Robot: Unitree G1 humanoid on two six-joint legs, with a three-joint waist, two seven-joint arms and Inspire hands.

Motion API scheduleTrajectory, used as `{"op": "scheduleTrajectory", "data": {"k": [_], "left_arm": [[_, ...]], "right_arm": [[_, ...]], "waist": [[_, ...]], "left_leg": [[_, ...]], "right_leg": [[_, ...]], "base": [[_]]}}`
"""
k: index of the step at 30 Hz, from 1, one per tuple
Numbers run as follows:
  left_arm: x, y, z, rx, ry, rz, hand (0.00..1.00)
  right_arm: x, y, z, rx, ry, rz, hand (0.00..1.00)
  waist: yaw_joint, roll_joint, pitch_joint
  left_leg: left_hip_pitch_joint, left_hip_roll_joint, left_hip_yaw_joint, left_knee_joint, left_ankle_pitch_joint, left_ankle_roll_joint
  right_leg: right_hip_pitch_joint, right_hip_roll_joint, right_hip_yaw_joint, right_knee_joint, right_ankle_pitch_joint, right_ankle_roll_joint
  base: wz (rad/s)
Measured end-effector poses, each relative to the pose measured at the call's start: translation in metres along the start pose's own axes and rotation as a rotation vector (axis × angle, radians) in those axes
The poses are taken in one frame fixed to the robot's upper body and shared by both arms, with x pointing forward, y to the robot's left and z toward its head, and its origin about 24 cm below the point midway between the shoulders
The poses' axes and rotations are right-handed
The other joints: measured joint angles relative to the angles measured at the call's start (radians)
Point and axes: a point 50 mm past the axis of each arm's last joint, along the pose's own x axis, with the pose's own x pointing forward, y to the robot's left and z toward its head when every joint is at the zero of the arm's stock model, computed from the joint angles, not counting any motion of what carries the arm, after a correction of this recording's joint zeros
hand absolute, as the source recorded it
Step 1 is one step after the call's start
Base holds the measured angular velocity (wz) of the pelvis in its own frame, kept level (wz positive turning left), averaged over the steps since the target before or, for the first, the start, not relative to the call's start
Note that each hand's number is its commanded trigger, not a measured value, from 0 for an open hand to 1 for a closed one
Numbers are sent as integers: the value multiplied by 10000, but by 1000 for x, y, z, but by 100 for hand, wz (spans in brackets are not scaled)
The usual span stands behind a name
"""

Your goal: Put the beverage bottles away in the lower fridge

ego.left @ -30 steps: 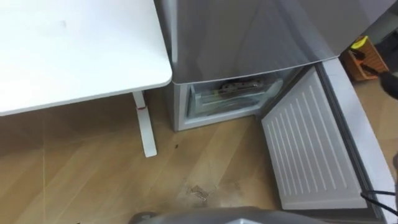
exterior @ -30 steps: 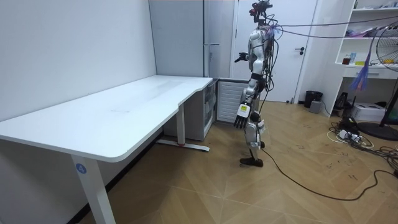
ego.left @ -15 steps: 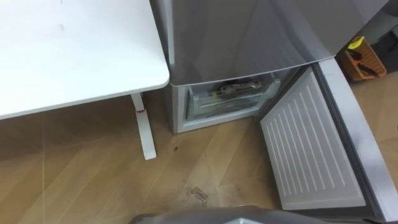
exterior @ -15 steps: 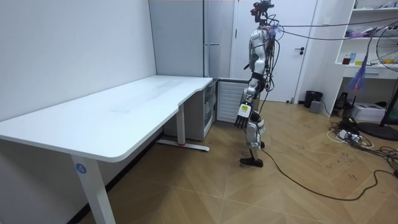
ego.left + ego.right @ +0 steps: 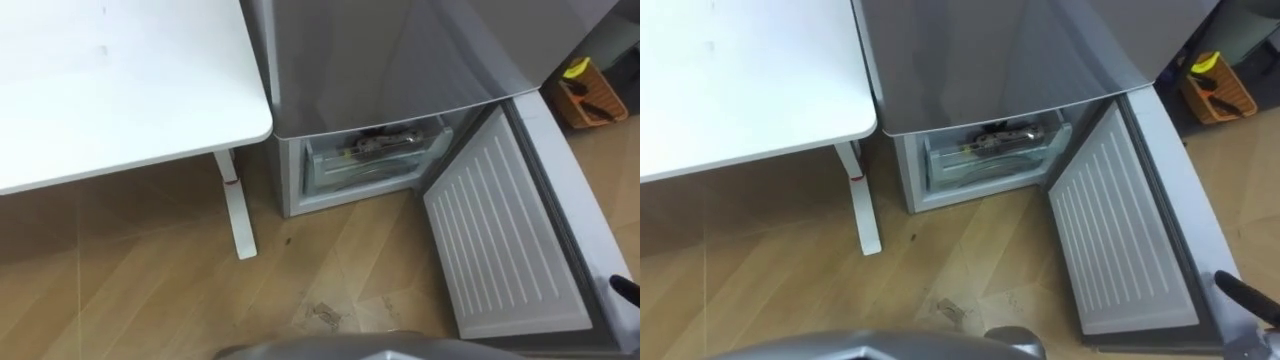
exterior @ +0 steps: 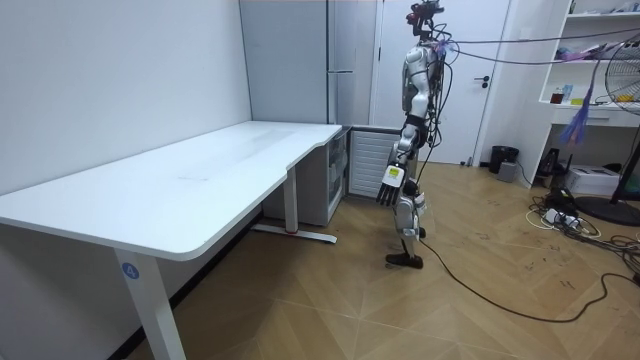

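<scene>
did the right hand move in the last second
Yes, downward: the right hand was up beside the orange box, now it's low by the open fridge door's bottom corner.

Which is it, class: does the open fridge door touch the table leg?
Apart. The left eye view shows floor between the fridge door and table leg.

- The lower fridge (image 5: pixel 290 178) is a grey compartment at floor level, just beside the white table's (image 5: pixel 120 90) corner, and it stands open.
- Its door (image 5: pixel 500 235) is swung wide to the right, showing a white ribbed lining.
- Inside is a clear drawer (image 5: pixel 372 170) with something dark along the top; I can't tell whether it's drinks.
</scene>
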Motion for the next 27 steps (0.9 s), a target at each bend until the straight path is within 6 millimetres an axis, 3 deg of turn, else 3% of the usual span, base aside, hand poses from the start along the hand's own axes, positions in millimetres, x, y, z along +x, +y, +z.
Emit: {"op": "scheduleTrajectory", "data": {"k": [10,16,22,25,27], "left_arm": [[0,-2,-5,76,267,-371,0],[0,-4,-6,88,312,-532,0],[0,-7,-10,82,556,-752,0],[0,-8,-8,131,535,-859,0],[1,-14,-2,515,413,-1086,0]], "right_arm": [[0,-2,-7,-111,369,662,0],[-1,3,-10,-605,375,1029,0],[-1,8,-10,-701,373,1481,0],[-4,17,-13,-1301,382,1977,0],[-10,36,-15,-2157,148,2994,0]], "waist": [[8,-55,-4],[21,8,10],[96,126,-24],[249,126,-18],[449,138,2]], "left_leg": [[0,12,6,26,0,0],[4,41,6,127,0,0],[65,70,-9,-21,9,-20],[71,71,-11,-13,10,-20],[73,83,18,-18,10,-20]], "right_leg": [[0,17,-4,-18,23,-36],[-1,48,25,-22,42,-64],[19,125,94,-116,136,-106],[11,135,97,-116,155,-111],[-32,167,136,-143,215,-123]], "base": [[0],[0],[-4],[-4],[-11]]}}
